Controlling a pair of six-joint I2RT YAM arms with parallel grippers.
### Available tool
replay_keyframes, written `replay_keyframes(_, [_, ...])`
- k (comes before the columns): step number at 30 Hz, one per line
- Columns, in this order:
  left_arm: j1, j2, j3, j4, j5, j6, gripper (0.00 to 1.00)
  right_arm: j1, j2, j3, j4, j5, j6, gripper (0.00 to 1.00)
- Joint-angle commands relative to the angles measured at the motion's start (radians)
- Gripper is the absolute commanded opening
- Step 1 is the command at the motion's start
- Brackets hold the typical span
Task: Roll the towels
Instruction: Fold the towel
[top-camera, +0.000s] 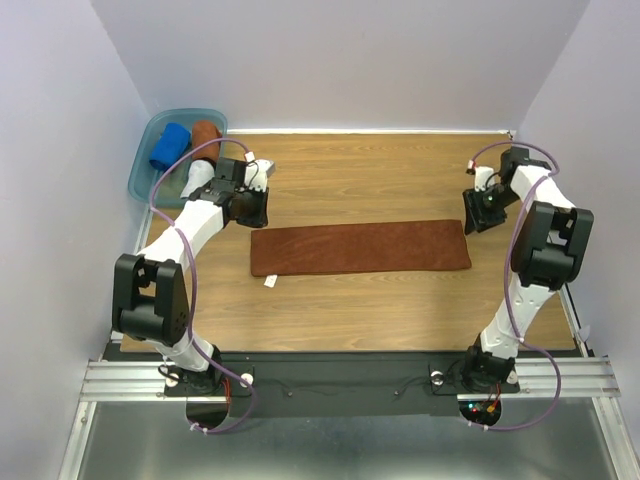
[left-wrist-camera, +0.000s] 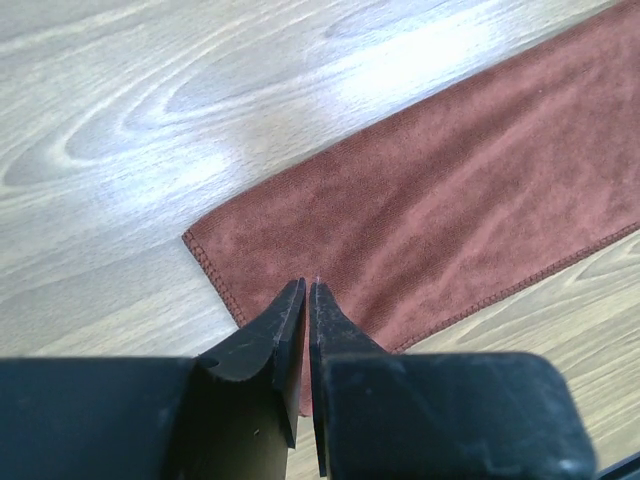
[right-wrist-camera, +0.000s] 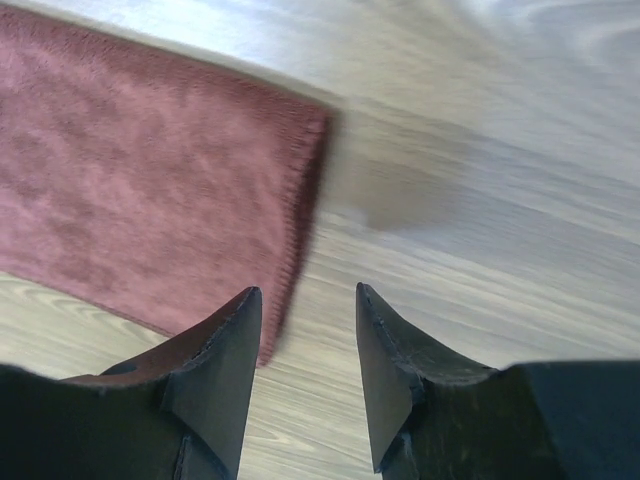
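your left end effector (left-wrist-camera: 306, 290) has its jaws drawn almost together, only a thin slit between the tips, and nothing is caught in them. just ahead of those tips, and passing under them, lies the short end of the rust-brown towel (left-wrist-camera: 460, 190), flat on the wooden bench (left-wrist-camera: 150, 120); its near corner sits to the left of the tips, and the cloth runs away ahead and to the right.

your right end effector (right-wrist-camera: 308, 295) stands partly open, with a clear gap and bare wood showing between the fingers. the same towel's other short end lies ahead and to the left of it, its hemmed edge just beside the left finger, not between the jaws; this view is blurred.

from above, the towel (top-camera: 360, 247) stretches flat between your two end effectors. beyond your left one, a blue tub (top-camera: 140, 165) holds a blue roll (top-camera: 170, 146) and a brown roll (top-camera: 205, 133).
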Motion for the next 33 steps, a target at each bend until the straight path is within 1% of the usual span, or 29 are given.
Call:
replay_keyframes(1, [0.0, -0.051, 0.033, 0.017, 0.001, 0.018, 0.18, 0.009, 0.027, -0.002, -0.029, -0.079, 0.039, 0.48])
replay_keyframes(10, [0.0, -0.059, 0.029, 0.02, -0.021, 0.031, 0.18, 0.009, 0.082, -0.041, -0.028, -0.11, 0.031, 0.46])
replay_keyframes(19, [0.0, -0.054, 0.033, 0.032, -0.016, 0.019, 0.18, 0.009, 0.074, -0.097, -0.014, -0.106, 0.023, 0.42])
replay_keyframes(22, [0.0, -0.053, 0.033, 0.034, -0.016, 0.019, 0.18, 0.009, 0.073, -0.097, -0.008, -0.109, 0.025, 0.35])
replay_keyframes(23, [0.0, -0.053, 0.035, 0.034, -0.017, 0.019, 0.18, 0.01, 0.073, -0.096, -0.008, -0.111, 0.026, 0.28])
replay_keyframes(26, [0.0, -0.053, 0.03, 0.037, -0.022, 0.019, 0.18, 0.009, 0.056, -0.084, -0.011, -0.125, 0.028, 0.14])
replay_keyframes(27, [0.0, -0.053, 0.03, 0.037, -0.021, 0.018, 0.18, 0.009, 0.05, -0.078, -0.013, -0.137, 0.029, 0.06])
replay_keyframes(28, [0.0, -0.051, 0.03, 0.039, -0.021, 0.018, 0.18, 0.009, 0.035, -0.071, -0.016, -0.145, 0.029, 0.02])
replay_keyframes(29, [0.0, -0.051, 0.03, 0.039, -0.019, 0.016, 0.18, 0.009, 0.027, -0.059, -0.023, -0.163, 0.028, 0.01])
replay_keyframes(33, [0.0, -0.051, 0.033, 0.04, -0.014, 0.019, 0.19, 0.01, 0.002, -0.015, -0.077, -0.227, 0.019, 0.0])
